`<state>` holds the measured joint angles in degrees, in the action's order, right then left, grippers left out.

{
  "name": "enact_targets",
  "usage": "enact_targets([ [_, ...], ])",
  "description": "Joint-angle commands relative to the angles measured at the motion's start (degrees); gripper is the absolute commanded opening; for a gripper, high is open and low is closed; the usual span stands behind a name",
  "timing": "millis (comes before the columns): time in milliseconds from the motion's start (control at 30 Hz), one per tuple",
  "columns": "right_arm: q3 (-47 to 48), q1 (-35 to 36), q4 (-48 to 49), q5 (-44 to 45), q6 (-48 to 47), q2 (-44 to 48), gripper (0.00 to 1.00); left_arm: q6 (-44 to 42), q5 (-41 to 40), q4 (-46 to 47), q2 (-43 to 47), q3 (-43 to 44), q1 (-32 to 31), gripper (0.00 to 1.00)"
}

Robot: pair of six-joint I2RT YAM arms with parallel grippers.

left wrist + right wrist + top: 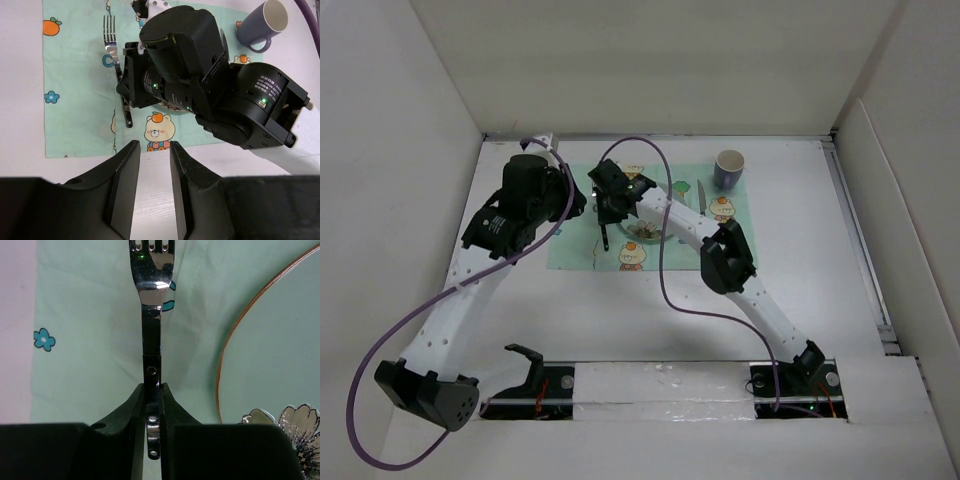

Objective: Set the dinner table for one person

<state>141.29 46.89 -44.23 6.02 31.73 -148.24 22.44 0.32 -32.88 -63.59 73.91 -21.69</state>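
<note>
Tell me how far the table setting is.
Done: the mint-green printed cloth placemat, pale green brown-rimmed plate, purple mug and steel knife right of the plate are placed. In hand: the right gripper is shut on the black-handled steel fork, left of the plate. The left gripper is open. Left: probably only releasing the fork.

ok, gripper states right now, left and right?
left gripper: open, holding nothing.
right gripper: closed on the fork handle.
</note>
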Motion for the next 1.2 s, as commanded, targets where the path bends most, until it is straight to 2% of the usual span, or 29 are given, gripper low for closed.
enact_targets([
  [0, 3.82, 0.39, 2.04, -1.80, 2.55, 0.94, 0.00, -0.02, 0.30, 0.63, 0.05, 1.94, -0.37, 0.27],
  [333, 3.02, -0.22, 4.85, -1.37, 8.70, -2.66, 0.00, -0.29, 0.39, 2.74, 0.40, -2.36, -0.37, 0.28],
  [533, -0.67, -0.22, 8.01, -0.13, 10.02, -2.05, 0.00, -0.46, 0.30, 3.18, 0.58, -3.42, -0.37, 0.28],
  [600, -0.41, -0.22, 7.93, 0.39, 10.20, -2.14, 0.04, -0.46, 0.30, 3.26, 0.75, -3.60, -0.37, 0.29],
  [733, -0.93, -0.22, 8.37, 0.04, 10.29, -1.70, 0.24, -0.46, -1.70, 3.00, 0.93, -3.69, -0.37, 0.30],
  [833, -2.25, -0.22, 9.16, -0.22, 10.37, -0.65, 0.32, -0.38, -3.21, 2.12, 1.01, -3.33, -0.37, 0.31],
  [1100, -4.97, -0.75, 9.77, -2.06, 9.24, 5.24, 0.39, -0.55, -5.15, 1.95, 0.84, -0.79, -0.37, 0.33],
  [1167, -7.94, -0.75, 11.87, -3.20, 7.57, 10.39, 0.40, -0.90, -6.11, 2.12, 0.58, 0.61, -0.37, 0.33],
])
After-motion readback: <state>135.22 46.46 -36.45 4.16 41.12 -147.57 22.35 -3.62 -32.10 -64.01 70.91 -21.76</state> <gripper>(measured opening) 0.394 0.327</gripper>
